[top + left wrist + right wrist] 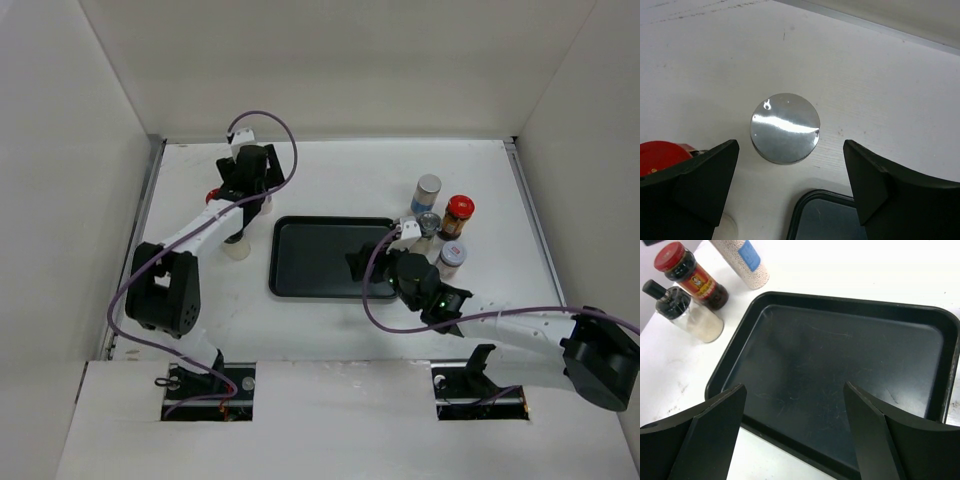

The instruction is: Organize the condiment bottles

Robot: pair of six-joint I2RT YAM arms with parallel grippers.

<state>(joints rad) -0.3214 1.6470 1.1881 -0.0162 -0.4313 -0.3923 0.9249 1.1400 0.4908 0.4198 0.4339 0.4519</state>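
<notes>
Walled white table (pixel 340 175). A black tray (pixel 315 255) lies mid-table with nothing in it, so no bottle is sorted yet and the task reads as barely begun.

The right gripper (pixel 795 386) hangs over the tray's right part with its jaws released and nothing between them. It is probably waiting to reach for the cluster beside it.

The left gripper (pixel 790 147) is at the far-left area, tilted well away from straight down. Its fingers are spread on either side of a silver-capped shaker (pixel 785 127) without touching it. Looks lined up for an angled grab.

The right cluster stands just off the tray's right edge, all upright and close together:
- blue-band shaker (pixel 427 190), with a speckled white fill
- red-capped jar (pixel 458 212), with dark contents
- glass grinder (pixel 428 226), with a clear greyish top and pale grains low in the glass
- silver-lidded jar (pixel 451 257), contents not readable

On the left, a second red cap (pixel 662 157) sits right beside the left finger, so closing could bump it. A pale bottle (pixel 237 246) stands near the tray's left edge, partly under the arm; I can't tell its type.
</notes>
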